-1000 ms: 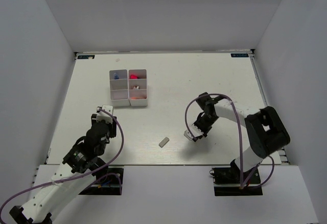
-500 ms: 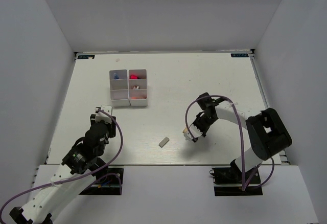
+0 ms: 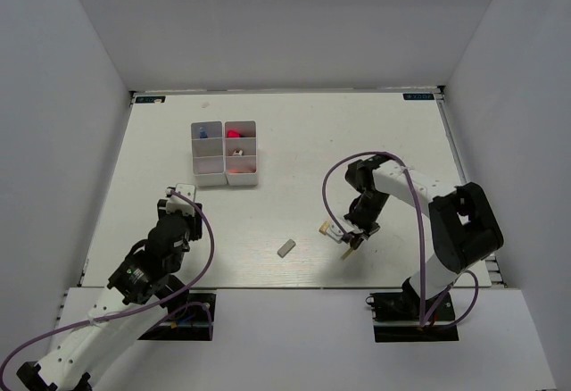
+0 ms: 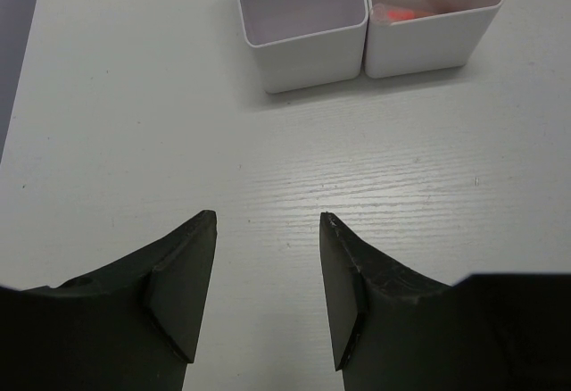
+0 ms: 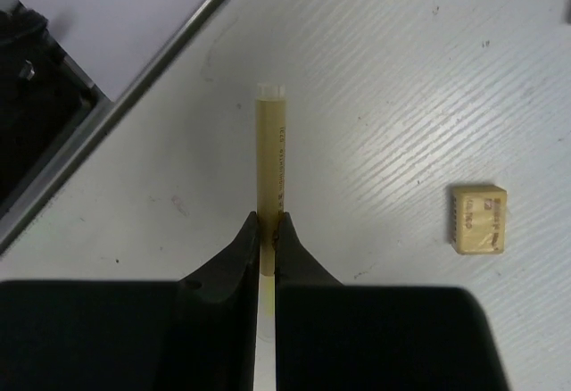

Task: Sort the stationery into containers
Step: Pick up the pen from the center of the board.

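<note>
My right gripper (image 5: 269, 217) is shut on a thin wooden pencil (image 5: 269, 159), which sticks out past the fingertips toward the table's near edge. From above, that gripper (image 3: 350, 241) is at the front right, with the pencil (image 3: 344, 251) poking out below it. A tiny tan eraser (image 5: 479, 220) lies loose on the table close beside it, also seen as the eraser (image 3: 324, 228) from above. Two white three-compartment trays (image 3: 194, 154) (image 3: 256, 154) stand side by side at the back left. My left gripper (image 4: 268, 221) is open and holds nothing, short of the trays' near walls (image 4: 303, 47) (image 4: 437, 43).
A small grey block (image 3: 285, 248) lies near the front middle. The trays hold a blue item (image 3: 204, 131), a red item (image 3: 234, 132) and something orange (image 4: 397, 13) in the right tray's near compartment. A metal rail (image 5: 134, 96) runs along the table's near edge.
The right gripper's jaws have closed on the pencil, and the hand has shifted a little right and turned. The left arm has not moved.
</note>
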